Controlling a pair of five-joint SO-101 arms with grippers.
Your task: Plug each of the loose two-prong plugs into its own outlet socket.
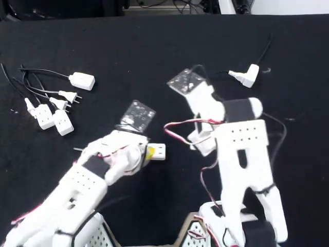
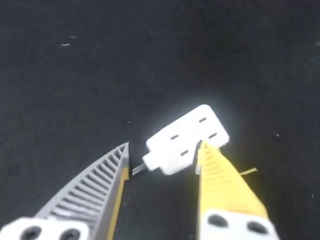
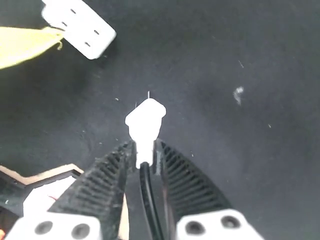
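Note:
A white outlet block (image 1: 158, 151) with two pairs of slots lies on the black table. My left gripper (image 1: 148, 153) is open at it. In the left wrist view its yellow finger (image 2: 220, 180) touches one side of the outlet block (image 2: 187, 137), while the grey finger (image 2: 107, 177) stands apart. My right gripper (image 3: 145, 147) is shut on a white two-prong plug (image 3: 145, 122), whose black cord runs back between the fingers. The prongs point away, toward the outlet block (image 3: 80, 22). In the high view the right gripper (image 1: 199, 140) hovers just right of the block.
At the far left lie several corded pieces: a white adapter (image 1: 82, 81), two loose two-prong plugs (image 1: 69, 95), and two outlet blocks (image 1: 54, 119). A white angled plug (image 1: 245, 75) with a black cord sits at the back right.

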